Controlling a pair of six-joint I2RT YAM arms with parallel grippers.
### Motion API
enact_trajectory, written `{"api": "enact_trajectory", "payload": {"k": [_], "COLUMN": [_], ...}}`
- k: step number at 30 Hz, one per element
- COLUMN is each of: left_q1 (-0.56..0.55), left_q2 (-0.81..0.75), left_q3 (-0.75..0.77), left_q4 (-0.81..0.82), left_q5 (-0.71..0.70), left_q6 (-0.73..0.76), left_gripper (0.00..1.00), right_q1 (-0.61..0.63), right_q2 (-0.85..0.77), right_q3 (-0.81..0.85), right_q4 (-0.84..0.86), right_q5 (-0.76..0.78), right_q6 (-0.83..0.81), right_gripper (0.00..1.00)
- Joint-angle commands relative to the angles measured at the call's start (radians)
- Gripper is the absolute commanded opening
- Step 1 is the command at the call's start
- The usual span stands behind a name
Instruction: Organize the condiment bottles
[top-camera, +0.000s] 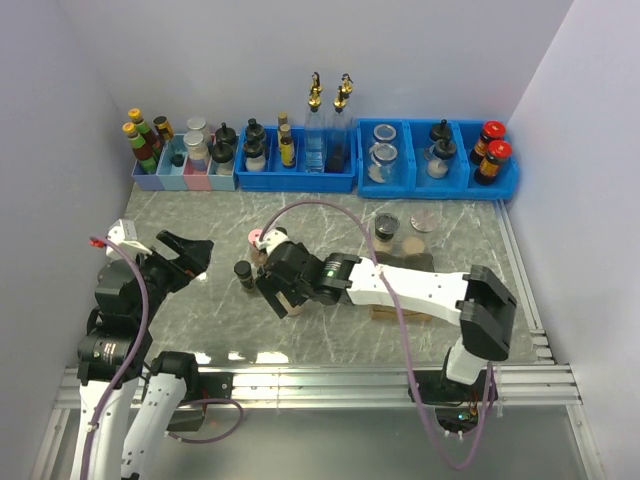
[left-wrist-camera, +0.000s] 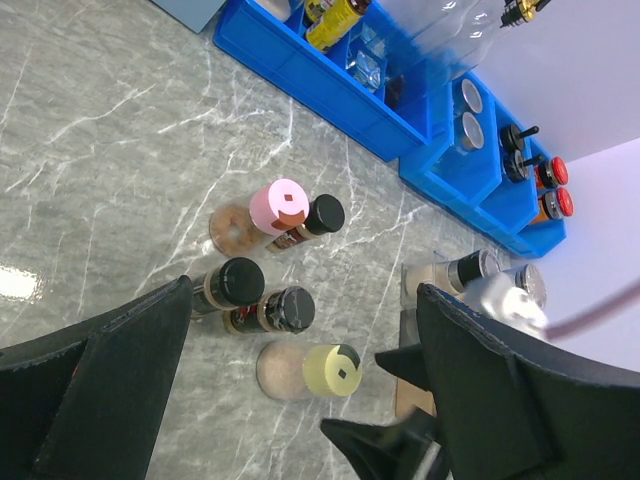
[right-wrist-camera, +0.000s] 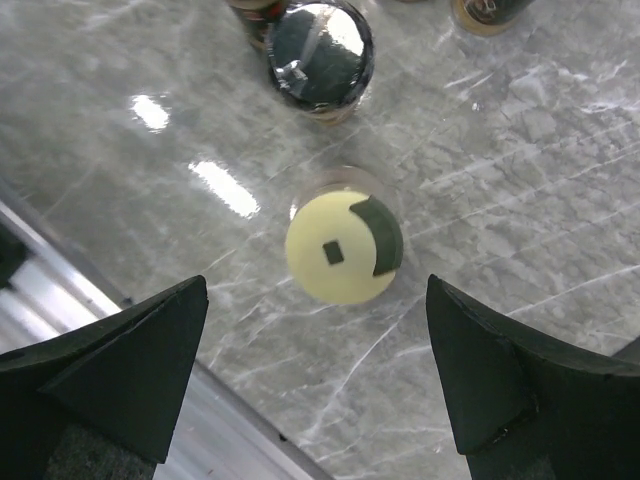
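Right claw (right-wrist-camera: 318, 285) state: I hold it spread wide and empty, and it grips nothing.
Target location: the pale-yellow-lidded jar (right-wrist-camera: 343, 248) stands upright on the table (right-wrist-camera: 520, 130), below me and between my fingers, touching neither.
Neighbour: a black-lidded jar (right-wrist-camera: 320, 58) stands near the target, at 12 o'clock in my wrist view.
Risk, descent: the target sits slightly off my centreline, so a finger may land on the lid and tip the jar.
Risk, closing: the round wall may roll or slip out toward 12 o'clock and knock the neighbour.
Left claw (left-wrist-camera: 303, 290): open and empty, at 9 o'clock of the cluster; the two arms could collide if both reach in.
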Motion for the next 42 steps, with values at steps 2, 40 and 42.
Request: {"api": "enact_trajectory", "payload": {"k": [2, 40, 42], "left_q1": [-0.002, -0.002, -0.002], "left_q2": [-0.013, 0.017, 0.018], "left_q3": [0.001, -0.025, -0.022], "left_q4": [0.023, 0.074, 0.069], "left_q5": [-0.017, 0.013, 0.013], "left_q6": [0.002, -0.009, -0.006], "left_gripper": [0.99, 0.99, 0.99], "right_q1": [-0.003, -0.572, -0.614], "right_q2": [0.052, -0.545, -0.548], "right_q3": [0.059, -0.369, -0.395], "right_q4": [0.028, -0.087, -0.078], "right_q5": [0.053, 0.221, 0.205], "right_q6": [0.015, 0.147, 0.138], "right_gripper": [0.96, 0.0, 0.0]}}
